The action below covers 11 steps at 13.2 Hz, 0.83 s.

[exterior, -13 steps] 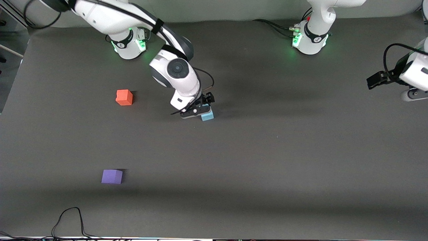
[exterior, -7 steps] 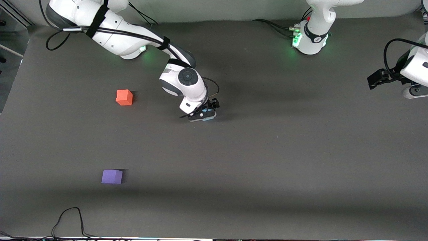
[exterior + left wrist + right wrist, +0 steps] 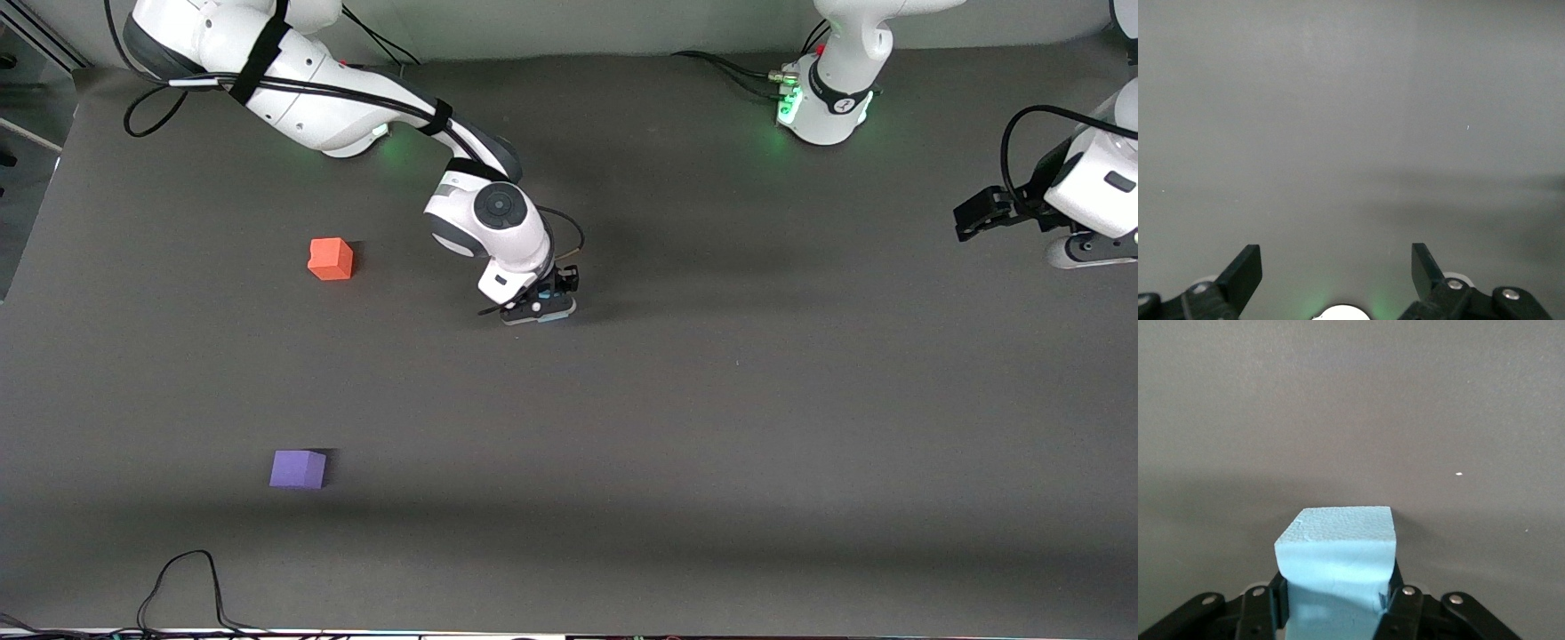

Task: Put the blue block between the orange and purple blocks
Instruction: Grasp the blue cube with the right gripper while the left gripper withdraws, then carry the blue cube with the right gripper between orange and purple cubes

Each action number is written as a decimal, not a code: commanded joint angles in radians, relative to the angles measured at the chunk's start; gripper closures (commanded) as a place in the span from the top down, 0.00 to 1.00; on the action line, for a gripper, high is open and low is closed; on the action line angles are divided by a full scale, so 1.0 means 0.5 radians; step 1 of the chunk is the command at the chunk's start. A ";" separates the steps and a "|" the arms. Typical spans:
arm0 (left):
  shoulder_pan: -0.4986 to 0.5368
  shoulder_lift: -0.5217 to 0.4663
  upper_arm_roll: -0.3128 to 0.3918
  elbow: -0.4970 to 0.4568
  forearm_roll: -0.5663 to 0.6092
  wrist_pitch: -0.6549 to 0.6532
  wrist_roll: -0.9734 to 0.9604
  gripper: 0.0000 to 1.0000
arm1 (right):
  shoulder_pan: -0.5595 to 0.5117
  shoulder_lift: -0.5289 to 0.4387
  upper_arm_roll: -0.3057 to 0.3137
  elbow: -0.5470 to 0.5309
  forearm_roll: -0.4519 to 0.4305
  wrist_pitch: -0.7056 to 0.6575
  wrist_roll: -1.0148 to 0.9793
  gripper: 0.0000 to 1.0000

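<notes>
The right gripper (image 3: 544, 305) is down at the table (image 3: 711, 427) near its middle, fingers pressed into the two sides of the blue block (image 3: 558, 308). In the front view the hand covers most of that block; only a pale sliver shows at its edge. The right wrist view gives the block (image 3: 1338, 567) more fully, its sides dented inward where the fingers (image 3: 1395, 597) grip, its lower part cut off by the frame. Whether it rests on the table or is just clear of it cannot be told.

Across the front view: the purple block (image 3: 298, 468) lies nearest the camera, toward the right arm's end. The orange block (image 3: 331, 259) sits farther from the camera, well apart from it. Both are well apart from the blue block.

The left gripper (image 3: 973, 216) waits over the left arm's end of the table. In the left wrist view its fingers (image 3: 1245, 270) stand wide apart, with only bare table between them.
</notes>
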 commanded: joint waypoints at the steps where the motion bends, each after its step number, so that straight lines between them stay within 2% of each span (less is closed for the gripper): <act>1: -0.023 -0.004 -0.029 0.071 -0.053 -0.127 0.011 1.00 | -0.014 -0.128 0.015 0.041 0.023 -0.219 0.054 0.32; 3: -0.011 -0.004 -0.020 0.096 -0.053 -0.164 0.017 1.00 | -0.032 -0.281 0.000 0.072 0.219 -0.386 -0.038 0.32; 4: -0.005 -0.004 -0.017 0.096 -0.053 -0.182 0.023 1.00 | -0.093 -0.364 -0.015 0.072 0.332 -0.453 -0.193 0.32; 5: 0.001 -0.007 -0.017 0.099 -0.053 -0.189 0.026 1.00 | -0.157 -0.468 -0.061 0.075 0.519 -0.554 -0.413 0.32; 7: -0.002 -0.013 -0.017 0.105 -0.056 -0.238 0.023 1.00 | -0.155 -0.695 -0.348 0.069 0.868 -0.668 -0.816 0.32; 9: -0.002 -0.022 -0.014 0.108 -0.050 -0.271 0.023 1.00 | -0.149 -0.840 -0.667 0.069 1.209 -0.785 -1.212 0.31; 11: 0.001 -0.022 -0.014 0.108 -0.047 -0.278 0.026 1.00 | -0.140 -0.874 -0.886 0.051 1.263 -0.853 -1.369 0.28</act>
